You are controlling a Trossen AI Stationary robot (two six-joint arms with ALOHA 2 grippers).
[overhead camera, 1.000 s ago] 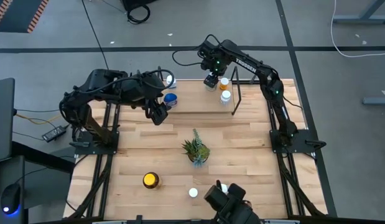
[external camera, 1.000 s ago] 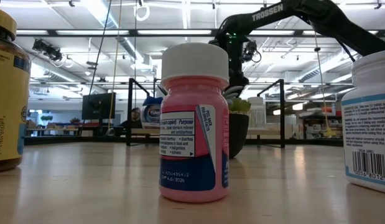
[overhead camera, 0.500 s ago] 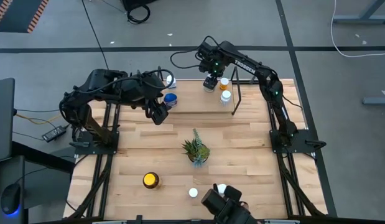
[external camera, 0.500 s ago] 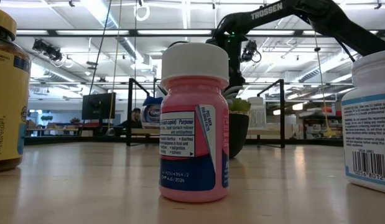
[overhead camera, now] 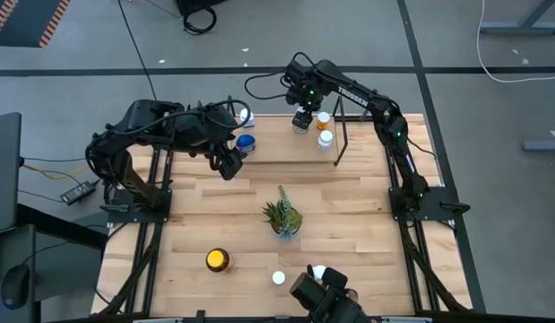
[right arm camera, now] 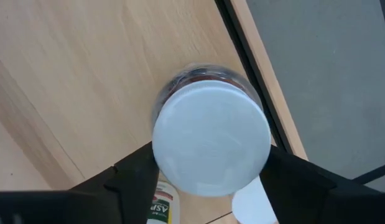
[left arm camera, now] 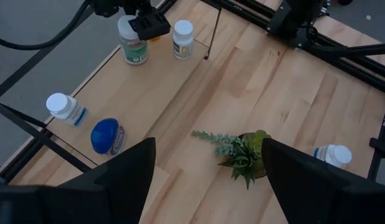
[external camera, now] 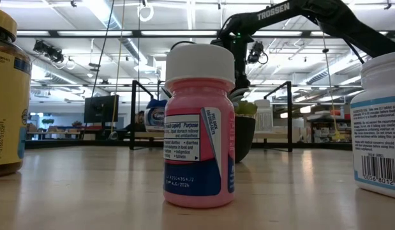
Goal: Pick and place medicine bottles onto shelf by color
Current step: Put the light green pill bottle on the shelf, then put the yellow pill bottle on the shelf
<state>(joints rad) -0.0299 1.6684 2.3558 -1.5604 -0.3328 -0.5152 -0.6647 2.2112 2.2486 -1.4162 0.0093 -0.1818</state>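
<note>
two open pincers [overhead camera: 301,119] [overhead camera: 227,165], light-wood table [overhead camera: 349,206], grey floor [overhead camera: 492,117], ceiling lights [external camera: 108,13]

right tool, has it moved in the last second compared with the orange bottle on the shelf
Yes, slightly. The right tool has crept left along the shelf, while the orange bottle beside it has stayed put.

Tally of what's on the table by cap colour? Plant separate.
White-capped bottles: 6
Blue bottle: 1
Yellow-lidded bottle: 1
Plant: 1
Total: 9 things, 8 of them bottles
</note>
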